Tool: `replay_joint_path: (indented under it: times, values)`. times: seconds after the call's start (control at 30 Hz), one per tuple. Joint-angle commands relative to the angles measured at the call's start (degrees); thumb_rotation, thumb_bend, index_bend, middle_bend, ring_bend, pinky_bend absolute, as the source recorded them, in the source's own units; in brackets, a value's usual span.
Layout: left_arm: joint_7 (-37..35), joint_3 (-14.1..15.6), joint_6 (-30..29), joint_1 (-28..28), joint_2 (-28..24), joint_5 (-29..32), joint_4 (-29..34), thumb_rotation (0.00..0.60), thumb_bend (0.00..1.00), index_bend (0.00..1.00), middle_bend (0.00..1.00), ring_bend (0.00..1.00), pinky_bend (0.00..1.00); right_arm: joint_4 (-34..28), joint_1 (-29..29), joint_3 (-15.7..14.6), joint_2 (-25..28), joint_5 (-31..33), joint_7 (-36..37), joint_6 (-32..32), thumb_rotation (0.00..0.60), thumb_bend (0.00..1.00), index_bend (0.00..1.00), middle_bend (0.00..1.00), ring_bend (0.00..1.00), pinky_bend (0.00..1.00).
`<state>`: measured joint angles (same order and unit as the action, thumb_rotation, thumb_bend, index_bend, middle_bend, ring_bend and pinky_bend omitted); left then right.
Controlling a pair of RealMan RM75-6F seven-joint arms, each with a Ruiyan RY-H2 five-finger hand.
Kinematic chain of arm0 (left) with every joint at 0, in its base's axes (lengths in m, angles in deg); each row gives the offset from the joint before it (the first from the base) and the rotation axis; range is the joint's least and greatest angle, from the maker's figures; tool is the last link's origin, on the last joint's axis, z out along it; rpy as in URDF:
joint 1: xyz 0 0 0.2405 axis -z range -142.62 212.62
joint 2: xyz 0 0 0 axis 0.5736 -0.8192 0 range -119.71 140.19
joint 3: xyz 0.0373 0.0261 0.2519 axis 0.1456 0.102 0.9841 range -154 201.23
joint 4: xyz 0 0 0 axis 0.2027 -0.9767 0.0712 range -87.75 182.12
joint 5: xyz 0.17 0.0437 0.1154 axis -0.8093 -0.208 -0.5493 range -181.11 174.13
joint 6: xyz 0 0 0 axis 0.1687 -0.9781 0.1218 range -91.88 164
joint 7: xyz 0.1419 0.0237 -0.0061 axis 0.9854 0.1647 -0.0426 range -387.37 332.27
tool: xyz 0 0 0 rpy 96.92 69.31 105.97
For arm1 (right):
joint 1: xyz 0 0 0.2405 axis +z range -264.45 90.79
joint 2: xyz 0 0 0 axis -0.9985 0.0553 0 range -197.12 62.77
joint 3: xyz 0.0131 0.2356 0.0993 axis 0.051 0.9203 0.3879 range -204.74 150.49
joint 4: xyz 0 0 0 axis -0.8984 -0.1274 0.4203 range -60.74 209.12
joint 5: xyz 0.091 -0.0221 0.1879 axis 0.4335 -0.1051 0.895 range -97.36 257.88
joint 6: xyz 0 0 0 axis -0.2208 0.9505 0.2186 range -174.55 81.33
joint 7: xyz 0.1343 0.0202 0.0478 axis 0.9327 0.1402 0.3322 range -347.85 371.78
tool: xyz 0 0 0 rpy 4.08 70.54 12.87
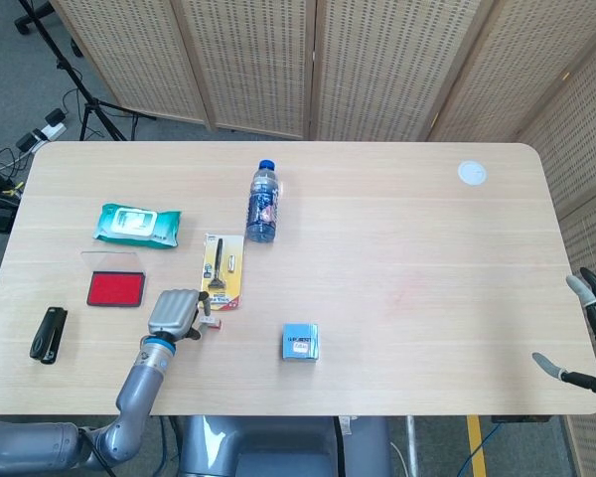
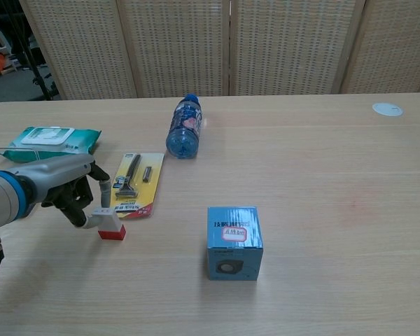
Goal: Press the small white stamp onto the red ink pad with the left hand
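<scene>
The small white stamp [image 1: 213, 323] [image 2: 110, 225], white on top with a red base, stands on the table just below the razor pack. My left hand [image 1: 174, 313] [image 2: 70, 187] is at its left side, and thumb and a finger pinch its white top. The red ink pad [image 1: 115, 288] lies open to the left of the hand, its clear lid behind it; in the chest view my forearm hides it. My right hand [image 1: 591, 333] hangs off the table's right edge with its fingers spread and nothing in it.
A razor pack [image 1: 223, 271] [image 2: 131, 183] lies right behind the stamp. A blue box [image 1: 300, 341] [image 2: 234, 241] stands to its right. A water bottle [image 1: 262, 204], a wipes pack [image 1: 137, 225], a black object [image 1: 48, 333] and a white disc [image 1: 471, 173] lie further off.
</scene>
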<state>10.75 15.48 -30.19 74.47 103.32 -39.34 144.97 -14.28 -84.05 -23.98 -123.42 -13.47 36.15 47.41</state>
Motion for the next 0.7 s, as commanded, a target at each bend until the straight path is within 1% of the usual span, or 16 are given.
replay_joint_path:
  times: [0.03, 0.27, 0.4, 0.57, 0.63, 0.7]
  values:
    - [0.06, 0.17, 0.12, 0.1, 0.13, 0.0, -0.36, 0.6, 0.33, 0.56, 0.97, 0.95, 0.87, 0.02, -0.03, -0.01, 0.01, -0.05, 0.07, 0.09, 0.6, 0.0, 0.0, 0.0, 0.0, 0.0]
    - [-0.41, 0.31, 0.02, 0.08, 0.3, -0.35, -0.69, 0.6, 0.35, 0.6, 0.97, 0.95, 0.87, 0.11, -0.01, 0.0, 0.05, -0.04, 0.3, 0.06, 0.6, 0.0, 0.0, 0.0, 0.0, 0.0]
    - [-1.0, 0.06, -0.78, -0.18, -1.03, -1.64, 0.77, 0.6, 0.35, 0.61, 0.97, 0.95, 0.87, 0.18, 0.01, -0.03, 0.05, -0.08, 0.4, 0.04, 0.6, 0.0, 0.0, 0.0, 0.0, 0.0]
    - [-2.89, -1.36, -1.09, -0.94, -5.82, -1.99, 4.2, 0.6, 0.35, 0.61, 0.97, 0.94, 0.87, 0.21, 0.01, -0.08, 0.0, -0.17, 0.39, 0.04, 0.6, 0.0, 0.0, 0.0, 0.0, 0.0]
    - [-3.31, -2.17, -0.23, -1.0, -8.65, -0.43, 5.61, 0.6, 0.35, 0.61, 0.97, 0.94, 0.87, 0.18, 0.02, -0.12, -0.03, -0.24, 0.24, 0.03, 0.6, 0.0, 0.0, 0.0, 0.0, 0.0]
    - [-2.99, -2.94, 1.65, -0.64, -12.75, 2.54, 7.26, 0.6, 0.35, 0.61, 0.97, 0.94, 0.87, 0.08, 0.04, -0.19, -0.06, -0.4, 0.01, 0.02, 0.6, 0.0, 0.0, 0.0, 0.0, 0.0]
